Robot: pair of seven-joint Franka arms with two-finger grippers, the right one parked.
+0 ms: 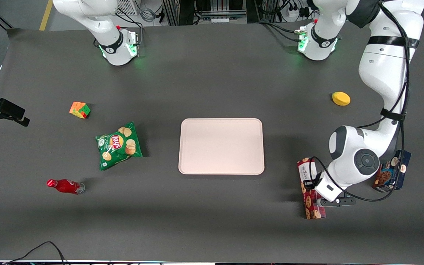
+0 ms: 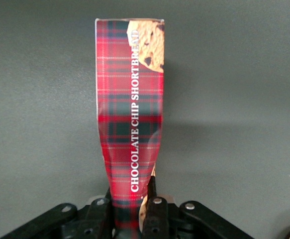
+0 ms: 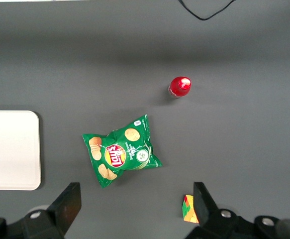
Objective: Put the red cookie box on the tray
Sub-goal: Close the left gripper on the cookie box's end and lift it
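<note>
Your gripper pinches the red cookie box a short way from the tray.

Our left arm reaches out from its base and bends down low over the tabletop at the working arm's end. Our tool sits at the red cookie box, fingers pressed in, pinching its sides.
</note>
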